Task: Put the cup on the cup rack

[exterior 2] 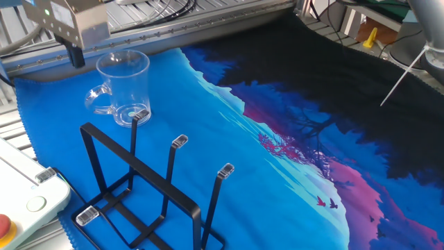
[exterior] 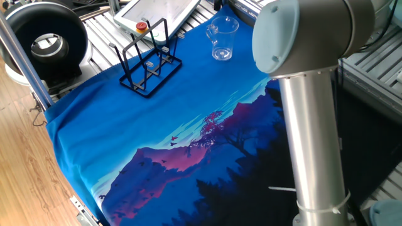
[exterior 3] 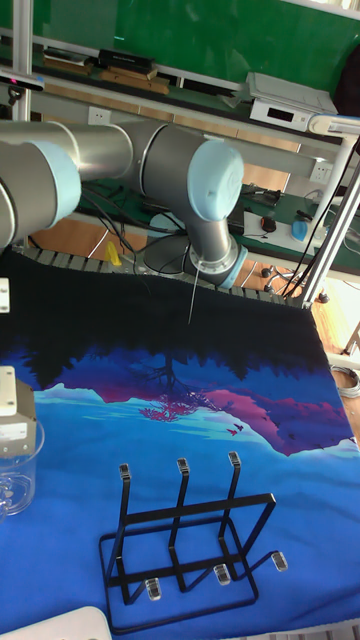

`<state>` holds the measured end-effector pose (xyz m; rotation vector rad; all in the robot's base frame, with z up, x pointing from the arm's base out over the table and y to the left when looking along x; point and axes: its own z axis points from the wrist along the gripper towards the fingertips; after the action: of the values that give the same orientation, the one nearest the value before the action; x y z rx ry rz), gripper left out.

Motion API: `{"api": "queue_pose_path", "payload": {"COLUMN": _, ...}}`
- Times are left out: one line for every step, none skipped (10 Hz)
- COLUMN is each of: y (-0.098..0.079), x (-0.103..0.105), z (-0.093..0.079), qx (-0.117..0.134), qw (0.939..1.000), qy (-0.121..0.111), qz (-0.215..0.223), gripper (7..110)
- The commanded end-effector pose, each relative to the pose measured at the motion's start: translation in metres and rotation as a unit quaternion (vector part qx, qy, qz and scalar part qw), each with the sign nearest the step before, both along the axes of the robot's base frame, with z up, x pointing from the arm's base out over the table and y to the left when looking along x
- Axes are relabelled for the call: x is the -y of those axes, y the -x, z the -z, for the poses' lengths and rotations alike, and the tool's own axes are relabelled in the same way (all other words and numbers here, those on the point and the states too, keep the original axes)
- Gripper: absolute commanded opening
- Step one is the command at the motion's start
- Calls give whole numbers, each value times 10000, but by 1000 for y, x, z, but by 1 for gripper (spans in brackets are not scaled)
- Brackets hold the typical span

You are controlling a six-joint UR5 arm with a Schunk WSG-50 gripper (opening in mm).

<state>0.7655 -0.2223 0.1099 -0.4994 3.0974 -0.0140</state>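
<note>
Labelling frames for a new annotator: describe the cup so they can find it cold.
Start at the blue cloth covering the table, then find the black wire rack near one end. The cup stands upright just beyond it, towards the metal rail: the only clear glass item, and it has a side handle.
</note>
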Motion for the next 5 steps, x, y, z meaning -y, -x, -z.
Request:
{"api": "queue_pose_path", "payload": {"y": -12, "x": 10, "z": 7, "qx": 303, "qw": 9993, "qy": 209, "qz": 11, "gripper": 7}}
{"api": "queue_pose_path", "payload": {"y": -16, "x": 15, "z": 8, "qx": 387, "qw": 9989, "qy": 255, "qz": 13, "gripper": 7}}
{"api": "queue_pose_path", "payload": {"y": -15, "x": 15, "z": 9, "qx": 384, "qw": 9990, "qy": 220, "qz": -62, "gripper": 7}}
{"api": "queue_pose_path", "payload": {"y": -9, "x": 12, "z": 12, "qx": 280, "qw": 9992, "qy": 142, "qz": -239, "gripper": 7}}
{"api": "queue_pose_path", "payload": {"y": -3, "x": 8, "z": 14, "qx": 202, "qw": 9990, "qy": 53, "qz": -396, "gripper": 7}}
